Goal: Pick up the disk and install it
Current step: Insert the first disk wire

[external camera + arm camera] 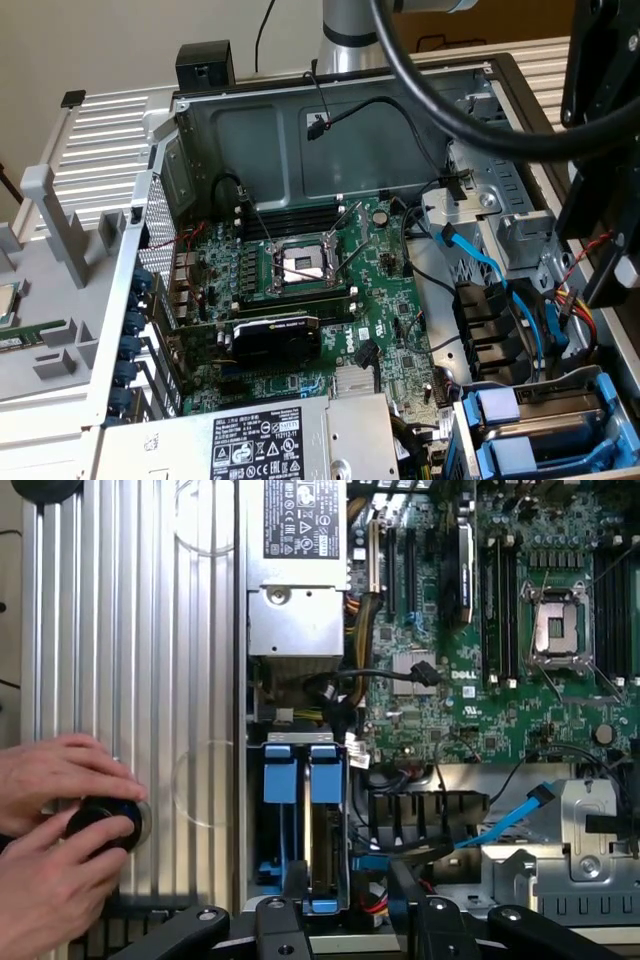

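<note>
Disk (305, 830) (540, 425): on edge in the drive cage (610, 400), at the case corner next to the grey power supply (295, 590); in the exterior view that is the near corner, on the exterior view's right. Look: bright blue plastic rails ending in two square blue tabs, a thin metal edge between them. The broad labelled face is turned away, so no label can be read. Long axis runs along the cage wall, tab end toward the power supply, other end toward the gripper (350, 885). Whether one carrier or two sits in there, cannot tell. Gripper hovers above the cage, looking straight down, not touching the disk. Its black fingers (297, 880) stand apart with nothing held between them, so parted and empty. Judged from the wrist view, the finger gap lies across the disk's long axis, but the disk sits off-centre in it, closer to one finger than the other. Motherboard (330, 300) and black graphics card (275, 340) lie beyond the tabs, well apart from the gripper. Outside the case, a person's hands (55, 830) rest on the ribbed metal table (150, 680), around a small black knob (100, 820), well apart from the disk. Task as it stands: disk not lifted.
</note>
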